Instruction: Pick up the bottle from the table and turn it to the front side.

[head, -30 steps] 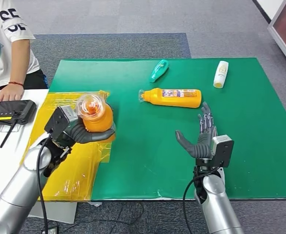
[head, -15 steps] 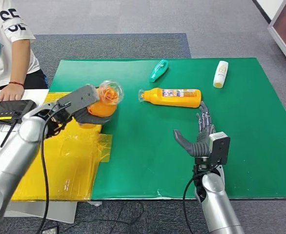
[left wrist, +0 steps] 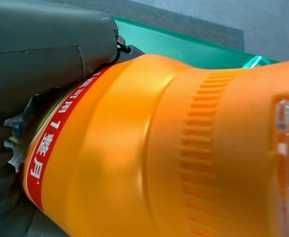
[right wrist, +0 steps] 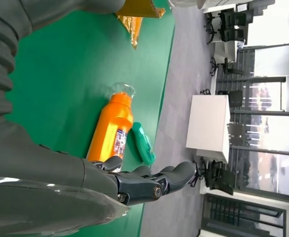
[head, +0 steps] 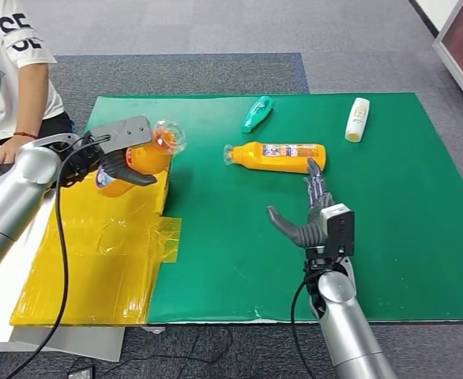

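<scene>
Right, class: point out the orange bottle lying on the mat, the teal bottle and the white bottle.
orange bottle (head: 283,158), head view, middle of its body.
teal bottle (head: 257,114), head view, its middle.
white bottle (head: 358,119), head view, its middle.

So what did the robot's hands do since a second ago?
The left hand kept its grip on the orange bottle and carried it up and away from the robot, tipping its clear cap toward the green mat. The open right hand slid closer to the long orange bottle. The teal bottle and white bottle stayed put.
</scene>
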